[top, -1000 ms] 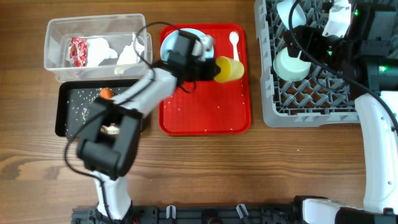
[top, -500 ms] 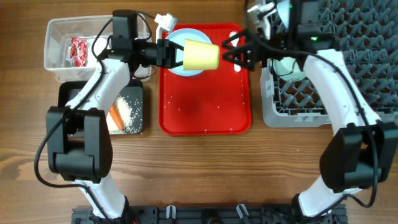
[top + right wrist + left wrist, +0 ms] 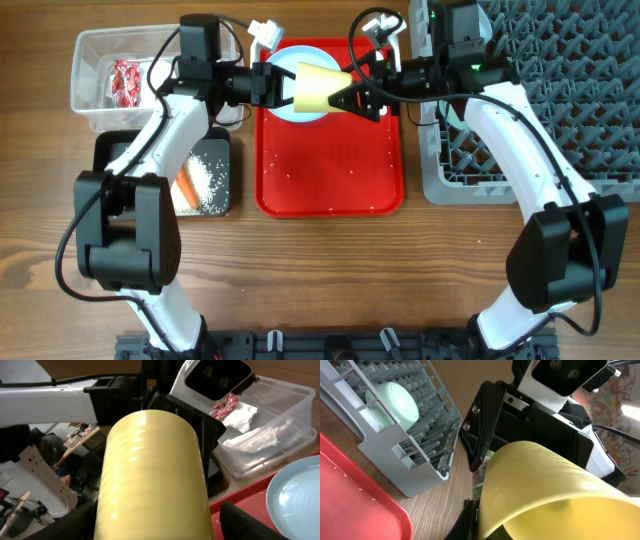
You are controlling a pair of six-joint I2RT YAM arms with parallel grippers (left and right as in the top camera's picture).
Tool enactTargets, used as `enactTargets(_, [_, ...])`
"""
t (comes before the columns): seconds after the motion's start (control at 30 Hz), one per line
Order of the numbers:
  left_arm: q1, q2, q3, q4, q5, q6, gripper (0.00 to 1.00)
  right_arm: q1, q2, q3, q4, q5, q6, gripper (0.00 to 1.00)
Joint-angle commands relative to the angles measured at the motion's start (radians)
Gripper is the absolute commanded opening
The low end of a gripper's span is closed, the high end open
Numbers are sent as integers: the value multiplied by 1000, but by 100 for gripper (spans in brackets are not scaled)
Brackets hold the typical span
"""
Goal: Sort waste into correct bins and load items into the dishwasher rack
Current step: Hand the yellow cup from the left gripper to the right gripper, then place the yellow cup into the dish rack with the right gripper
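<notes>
The left fingers (image 3: 285, 82) are closed tight on the yellow cup (image 3: 322, 88). They hold it on its side in the air, above the far end of the red tray (image 3: 330, 170). The pale blue plate (image 3: 305, 113) lies on the tray right under the cup.

The right fingers (image 3: 350, 98) are open. They are spread on each side of the cup's right end. I cannot tell if they touch it.

To the left, on the desk (image 3: 400, 270), is the clear tub (image 3: 90, 100). A red-and-white wrapper (image 3: 125, 82) and a white napkin (image 3: 242, 415) are in it. Just near of the tub is the black tray (image 3: 105, 150). It holds white rice (image 3: 208, 178) and an orange carrot (image 3: 186, 188), side by side.

The grey rack (image 3: 560, 150) is on the right side of the desk. A mint green bowl (image 3: 395, 404) is in it among the pegs.
</notes>
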Motion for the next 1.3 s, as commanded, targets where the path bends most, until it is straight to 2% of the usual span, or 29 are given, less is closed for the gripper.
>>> enactTargets(0.0, [-3,-19,12,4,-1,16,4,15,15,3,-1,22,-3,69])
enactTargets(0.1, [-3,-19,12,3,-1,16,4,24,15,3,7,21,-2,52])
enactTargets(0.13, [-3,-19,12,3,-1,16,4,24,15,3,8,21,-2,50])
enactTargets(0.2, [-3,-19,12,3,-1,16,13,24,15,3,10,21,-2,46])
enactTargets(0.27, [-3,-19,12,3,0,16,31,23,15,3,10,21,-2,45])
enactTargets(0.3, [-3,-19,12,3,0,16,33,20,15,3,10,22,-3,45])
enactTargets(0.43, [-2,-19,12,3,3,16,34,-14,15,3,-1,21,-3,45])
enactTargets(0.7, [29,-19,12,3,4,16,40,-192,15,3,-142,52,-40,43])
enactTargets(0.8, [44,-19,12,3,-12,17,51,-244,11,3,-209,102,-30,39])
enactTargets(0.87, [43,-19,12,3,-107,17,68,-258,-16,5,-251,202,26,38])
enactTargets(0.9, [43,-19,12,2,-161,17,89,-261,-35,6,-272,254,55,38])
enactTargets(0.93, [43,-19,12,3,-211,16,100,-262,-58,11,-299,304,77,38])
enactTargets(1.0, [42,-19,12,3,-366,16,100,-262,-132,35,-393,467,134,39])
enactTargets(1.07, [43,-19,12,3,-444,16,100,-262,-205,55,-515,593,164,39])
enactTargets(1.17, [42,-19,12,3,-463,16,100,-262,-294,57,-680,848,226,39])
enactTargets(1.27, [42,-19,12,3,-463,16,100,-262,-312,56,-783,1098,302,39])
